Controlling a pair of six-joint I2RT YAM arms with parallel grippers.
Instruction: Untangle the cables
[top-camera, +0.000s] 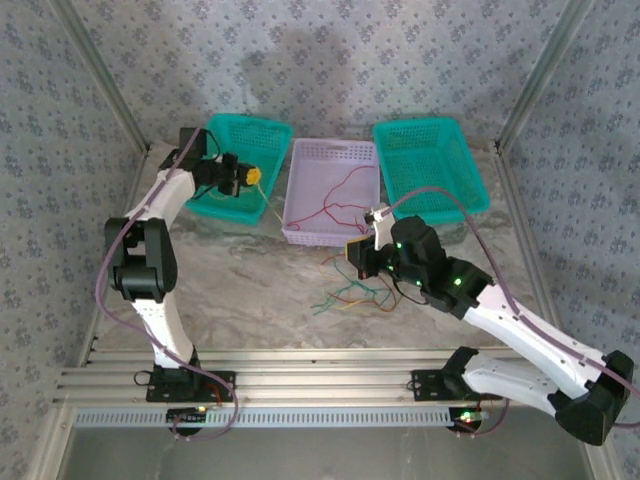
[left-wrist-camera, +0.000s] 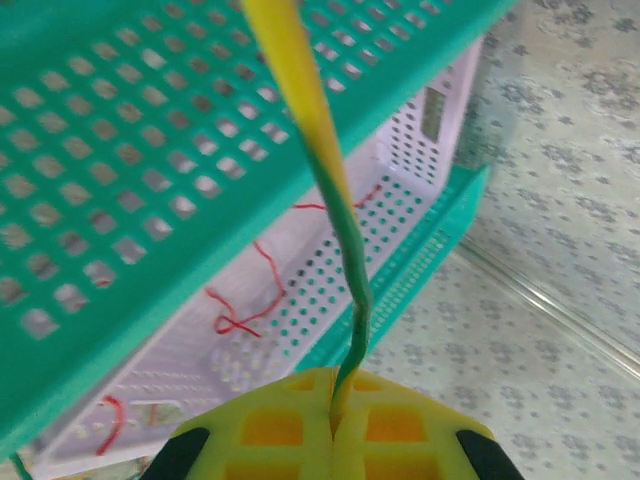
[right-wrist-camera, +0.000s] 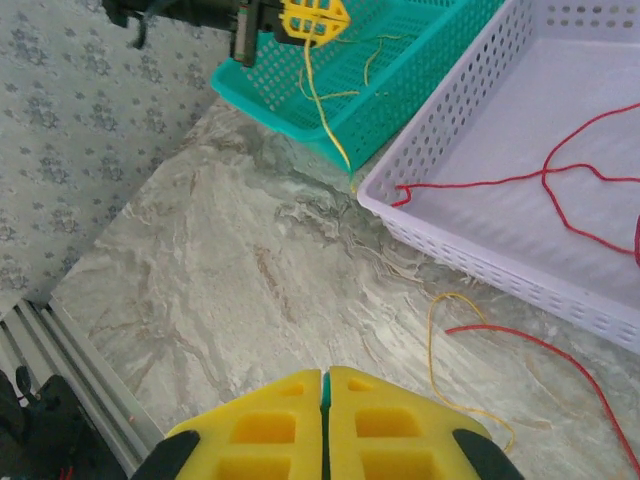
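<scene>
Sorting step: we judge that one strand is being delivered to a basket while the rest of the knot waits.
Left gripper (top-camera: 252, 176): we see its yellow pads (left-wrist-camera: 390, 430) pinched tight on the yellow-green cable (left-wrist-camera: 345, 250), which runs from between them.
Held cable's place: above the left teal basket (top-camera: 225, 208), trailing over that basket's rim toward the table (top-camera: 250, 290).
Right gripper (right-wrist-camera: 323, 400): pads pressed together, and we see a bit of green between them; it hangs over the table near the lilac basket (top-camera: 335, 148).
Other cables: a red cable (right-wrist-camera: 545, 180) lies loose in the lilac basket; a small tangle (top-camera: 350, 295) of red, green and yellow strands sits on the table just in front of it.
Right teal basket (top-camera: 430, 165): we see no strand in it.
Next move, as we judge it: the left pads part so the strand drops wholly inside its basket, with the trailing end lifted clear of the rim first.
After that: the right gripper must spread its fingers and come down on a single strand at the tangle's edge, not the knot.
</scene>
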